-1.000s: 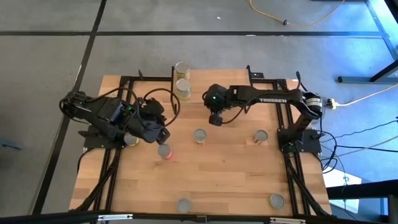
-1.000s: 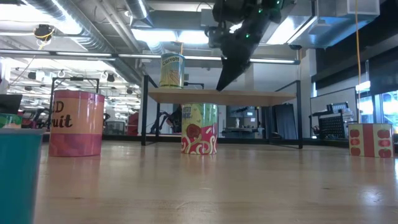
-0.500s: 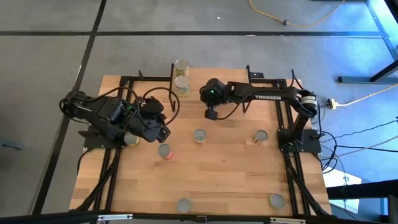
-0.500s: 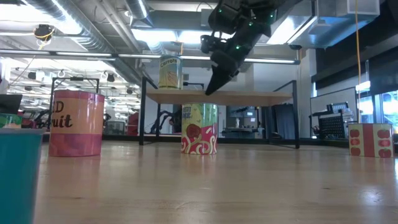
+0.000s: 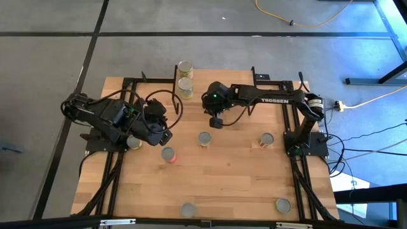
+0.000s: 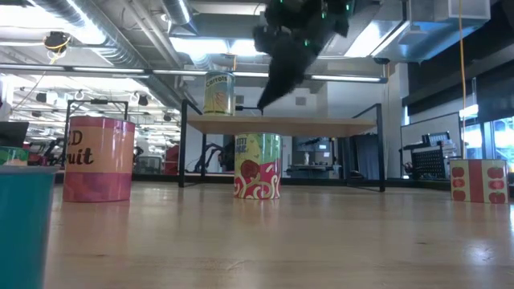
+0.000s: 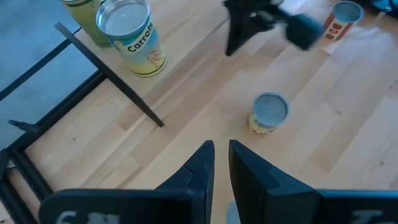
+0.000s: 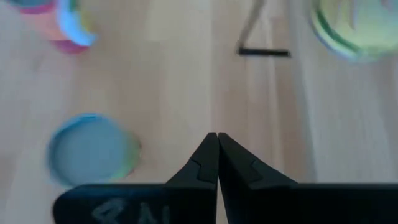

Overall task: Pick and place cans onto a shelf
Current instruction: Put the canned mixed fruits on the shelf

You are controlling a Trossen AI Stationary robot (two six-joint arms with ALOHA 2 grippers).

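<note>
Near table edge: two cans (image 5: 187,209) and (image 5: 282,205) stand apart.
Mid-table: left gripper (image 5: 166,135), fingers nearly closed, empty, beside red-labelled can (image 5: 168,154).
Farther: right gripper (image 5: 216,122), fingers pressed together, empty.
Far edge: shelf (image 6: 281,124) bears carrots can (image 6: 219,92).

The desk (image 5: 222,184) is pale blond wood with fine plank lines, framed in black. On the shelf (image 6: 281,123), a light board on black legs, stands a yellow can (image 6: 220,92) with green lettering. Below it sits a green can with red swirls (image 6: 257,165), and a pink can (image 6: 99,158) has dark red letters.
</note>
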